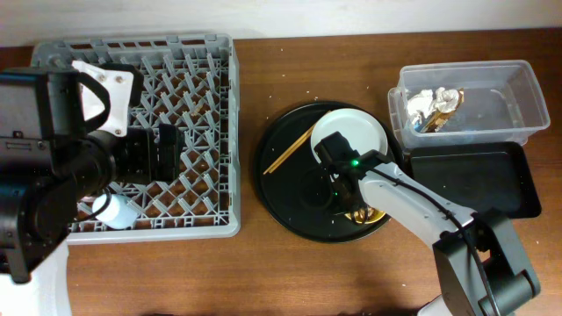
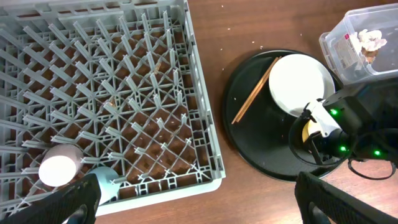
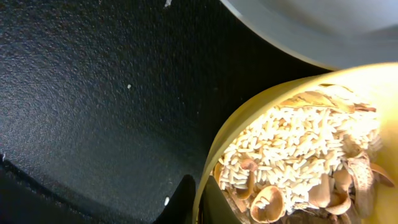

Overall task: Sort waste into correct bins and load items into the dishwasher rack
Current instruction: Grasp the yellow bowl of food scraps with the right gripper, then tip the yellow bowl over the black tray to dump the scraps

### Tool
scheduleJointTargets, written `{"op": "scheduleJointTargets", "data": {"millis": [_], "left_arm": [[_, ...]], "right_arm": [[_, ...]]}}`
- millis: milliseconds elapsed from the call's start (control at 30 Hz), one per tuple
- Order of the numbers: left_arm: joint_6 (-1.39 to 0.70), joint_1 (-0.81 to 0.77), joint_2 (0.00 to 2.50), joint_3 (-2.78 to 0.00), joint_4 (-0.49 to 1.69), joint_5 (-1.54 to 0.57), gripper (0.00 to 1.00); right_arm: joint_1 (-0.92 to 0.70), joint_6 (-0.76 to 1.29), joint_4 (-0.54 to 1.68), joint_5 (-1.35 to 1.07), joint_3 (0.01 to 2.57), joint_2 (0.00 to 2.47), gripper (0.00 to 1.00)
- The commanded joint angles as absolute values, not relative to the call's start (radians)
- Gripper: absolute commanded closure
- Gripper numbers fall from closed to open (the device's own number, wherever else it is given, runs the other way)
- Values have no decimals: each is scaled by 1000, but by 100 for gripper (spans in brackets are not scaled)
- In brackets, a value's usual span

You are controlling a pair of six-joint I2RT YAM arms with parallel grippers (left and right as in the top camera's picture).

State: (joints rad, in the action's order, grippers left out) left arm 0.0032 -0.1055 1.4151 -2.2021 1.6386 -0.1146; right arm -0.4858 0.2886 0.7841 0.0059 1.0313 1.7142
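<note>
Light is bright and even, from above; shadows are soft; the plate (image 2: 298,84) is nearly overexposed; the right wrist view is slightly blurred.

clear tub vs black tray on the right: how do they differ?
The clear tub is see-through with tall walls; the black tray is opaque and shallow. The clear tub holds a crumpled napkin and a wrapper; the black tray looks bare. Both are rectangular, similar in footprint, and sit side by side.
</note>
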Motion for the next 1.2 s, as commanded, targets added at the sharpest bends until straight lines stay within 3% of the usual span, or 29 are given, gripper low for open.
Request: {"op": "scheduleJointTargets", "data": {"millis": [0,100,233,467,533,700,867,1067,1167], "left_arm": [[-7,-109,1414,-2206,1640,-107,1],[-7,-109,1414,-2206,1640,-107,1],[-7,-109,1414,-2206,1640,-107,1],[-7,-109,1414,-2206,1640,-107,1],[-7,-109,1414,-2206,1640,-107,1],[-7,-109,1414,-2206,1640,-107,1],[-7,-109,1414,-2206,1640,-107,1],[-7,-109,1414,-2206,1640,-107,1],[-7,-109,1414,-2206,1640,-107,1]], "right_arm": [[-477,315,828,-85,1063,1664,96],[-377,316,884,-261,1134,1497,96],[-43,310,885,-475,1148,1346,96],[485,80,804,-819,1139,1488,96],[554,30,767,-891,1129,1547,96],[748,-267,793,-1412,1110,1700,95],[846,-284,834,-1470,1110,1700,95],[847,-398,906,-1447,1109,1704,96],[851,-355,926,-1459,1109,1712,96]]}}
